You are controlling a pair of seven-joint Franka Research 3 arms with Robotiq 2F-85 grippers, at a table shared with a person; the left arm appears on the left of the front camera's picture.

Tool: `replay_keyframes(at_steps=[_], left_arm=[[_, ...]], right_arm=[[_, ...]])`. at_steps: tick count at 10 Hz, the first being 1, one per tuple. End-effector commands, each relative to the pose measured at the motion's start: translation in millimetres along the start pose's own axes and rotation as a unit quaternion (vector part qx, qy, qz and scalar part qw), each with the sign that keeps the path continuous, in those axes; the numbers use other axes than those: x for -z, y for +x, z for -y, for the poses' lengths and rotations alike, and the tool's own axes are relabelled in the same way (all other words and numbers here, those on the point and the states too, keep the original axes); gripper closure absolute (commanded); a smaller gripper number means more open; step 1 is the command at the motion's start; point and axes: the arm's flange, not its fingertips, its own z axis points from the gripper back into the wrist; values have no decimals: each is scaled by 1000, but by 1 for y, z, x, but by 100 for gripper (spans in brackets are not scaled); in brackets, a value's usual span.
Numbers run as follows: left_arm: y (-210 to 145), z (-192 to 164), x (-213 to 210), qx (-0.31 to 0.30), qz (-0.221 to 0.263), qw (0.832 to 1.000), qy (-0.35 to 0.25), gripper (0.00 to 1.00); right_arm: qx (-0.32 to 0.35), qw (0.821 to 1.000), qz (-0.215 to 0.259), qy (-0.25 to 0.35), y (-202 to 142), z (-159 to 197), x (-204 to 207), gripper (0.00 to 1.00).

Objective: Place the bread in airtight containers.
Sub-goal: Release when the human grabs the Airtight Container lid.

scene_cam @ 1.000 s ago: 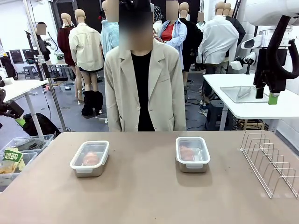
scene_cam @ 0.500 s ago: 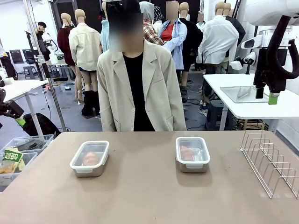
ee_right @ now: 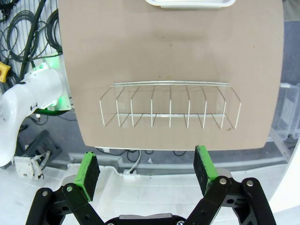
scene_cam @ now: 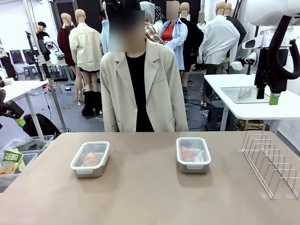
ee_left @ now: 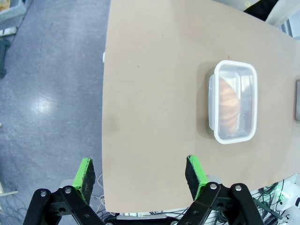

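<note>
Two lidded steel containers sit on a tan table (scene_cam: 150,197), well apart: one (scene_cam: 90,159) at 9 o'clock of centre, one (scene_cam: 193,154) at 3 o'clock. Each holds one bread roll, left (scene_cam: 91,159) and right (scene_cam: 188,153), under a clear lid. One wire rack (scene_cam: 271,161) stands at far right. One person (scene_cam: 138,89) stands at 12 o'clock. Left gripper (ee_left: 139,173) and right gripper (ee_right: 146,171) hang with fingers spread wide, empty.

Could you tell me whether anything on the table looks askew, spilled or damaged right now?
Nothing stands out. Both airtight containers sit flat on the table with clear lids on and bread inside. The wire rack stands upright near the right edge, and no crumbs or spills show.
</note>
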Motion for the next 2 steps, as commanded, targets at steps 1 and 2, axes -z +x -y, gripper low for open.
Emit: replay_keyframes(at_steps=[1,2], left_arm=[[-1,-1,-1,-2,4,1000,-1,0],[-1,-1,-1,-2,4,1000,-1,0]], right_arm=[[-4,1000,0,4,-1,-1,-1,0],[-4,1000,0,4,-1,-1,-1,0]])
